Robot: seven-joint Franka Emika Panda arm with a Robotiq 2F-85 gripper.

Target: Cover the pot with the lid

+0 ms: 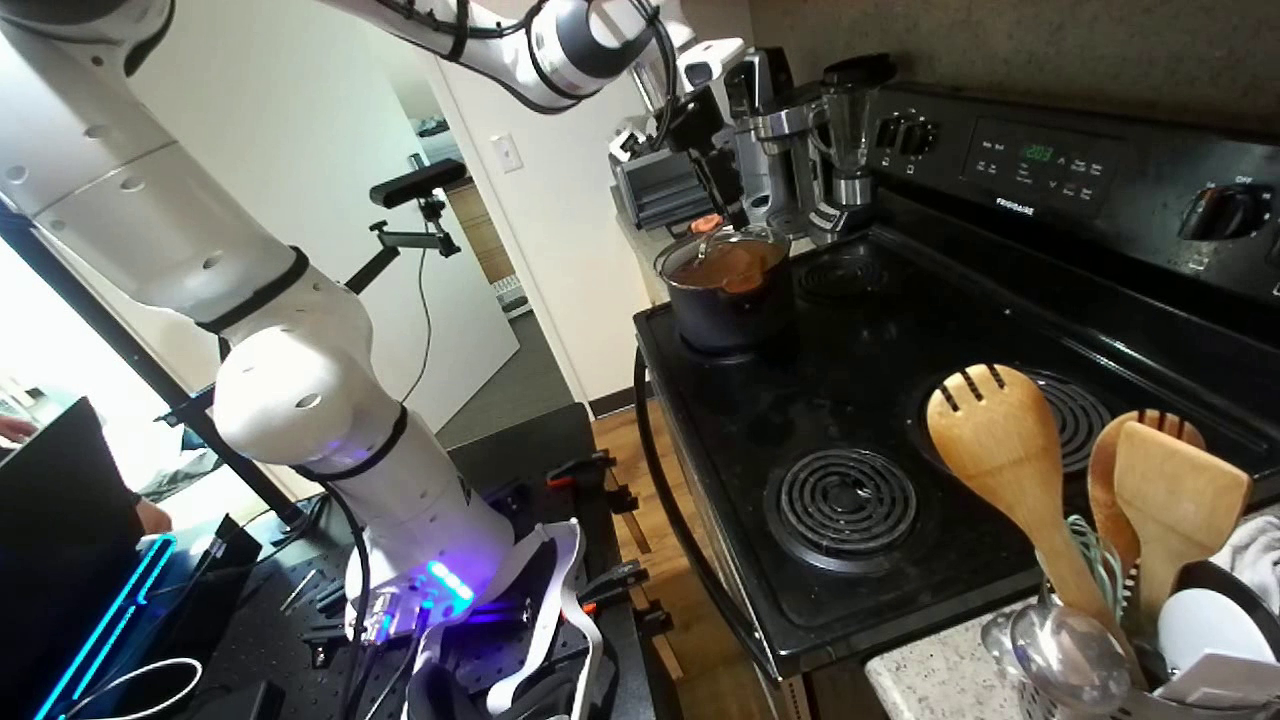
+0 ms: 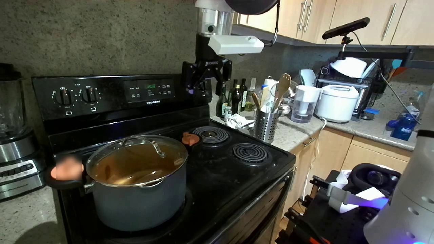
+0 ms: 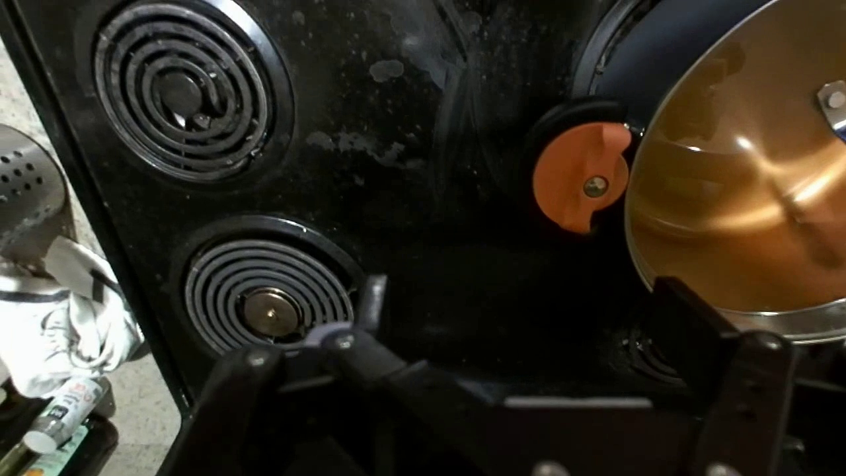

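Lower left of frame, the glass lid (image 2: pixel 137 162) seemed fragile, best held by its handle (image 2: pixel 157 148); the tool (image 2: pixel 204 90) gaped empty.

Place: a kitchen, by its fittings; clock hours read from the centre, in an exterior view.
Stove (image 2: pixel 210 189): black, with coil burners (image 2: pixel 250 152) and a Frigidaire control panel (image 2: pixel 118 89) at ten o'clock.
Pot (image 2: pixel 130 200): on the stove, at eight o'clock.
Blender (image 2: pixel 17 147): beside the stove, at nine.
Cupboards (image 2: pixel 359 10): pale wood, at two.
Counter (image 2: pixel 295 132): speckled, at three, bearing a metal holder (image 2: pixel 266 127) of wooden utensils (image 2: pixel 283 86).
Bottles (image 2: pixel 235 98): at one.
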